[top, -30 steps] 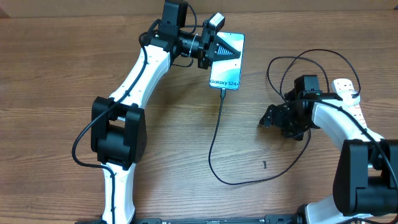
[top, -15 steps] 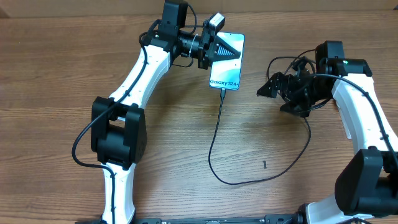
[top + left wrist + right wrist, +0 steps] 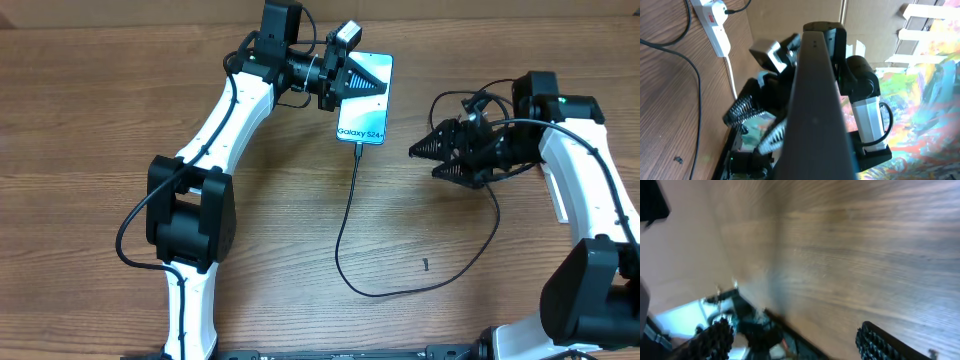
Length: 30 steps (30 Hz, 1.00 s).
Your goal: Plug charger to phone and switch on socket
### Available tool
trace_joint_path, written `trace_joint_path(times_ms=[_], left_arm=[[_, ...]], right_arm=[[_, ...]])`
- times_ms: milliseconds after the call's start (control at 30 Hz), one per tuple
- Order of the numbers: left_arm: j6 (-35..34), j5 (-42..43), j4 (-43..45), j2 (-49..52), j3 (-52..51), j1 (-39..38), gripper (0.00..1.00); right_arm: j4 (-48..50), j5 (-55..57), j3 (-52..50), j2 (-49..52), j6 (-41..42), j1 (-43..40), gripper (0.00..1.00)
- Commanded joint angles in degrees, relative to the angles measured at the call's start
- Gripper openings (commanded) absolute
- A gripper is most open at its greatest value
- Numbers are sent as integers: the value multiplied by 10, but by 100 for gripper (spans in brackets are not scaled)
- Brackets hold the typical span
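Two arms reach over the wooden tabletop (image 3: 90, 230). The left gripper (image 3: 378, 87), fingers pressed together, lies on the top left part of the phone (image 3: 370, 115). The phone rests flat near the far edge with its screen lit. The charger (image 3: 338, 240) is plugged into the phone's near end and loops toward the right edge. The right gripper (image 3: 421, 162) hangs right of the phone, fingers spread wide, holding nothing. The socket (image 3: 717, 37) shows only in the left wrist view, lying on the wood.

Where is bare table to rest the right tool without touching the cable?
Bare wood lies left of the left arm, and lower centre between that arm's base and the charger loop. Inside the loop, below the right tool, is free. Crowded: around the phone and upper right, where the charger bunches.
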Motion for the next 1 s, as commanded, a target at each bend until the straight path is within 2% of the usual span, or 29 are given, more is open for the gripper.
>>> trace_joint_path(times_ms=[0,167,300,400,567,633,800,967], left_arm=[[12,25,2,-19,8,2,4],[12,25,2,-19,8,2,4],[13,25,2,-19,8,2,4],[13,25,3,-19,8,2,4],[19,23,3,-19,8,2,4],[19,23,3,-19,8,2,4],[19,23,3,-19,8,2,4],[19,19,3,-19,8,2,4]], right_arm=[[-21,-72,27,-20,-110,-2,79],[-58,-126,54,-37,-193,-2,79],[-54,-125,56,-44,-196,-2,80],[-52,-123,56,-44,-192,-2,87],[-46,-123,56,-44,-191,-2,88],[-42,-124,56,-44,-191,-2,87],[-34,-163,56,-44,-192,1,76],[-12,-196,56,-44,-191,26,74]])
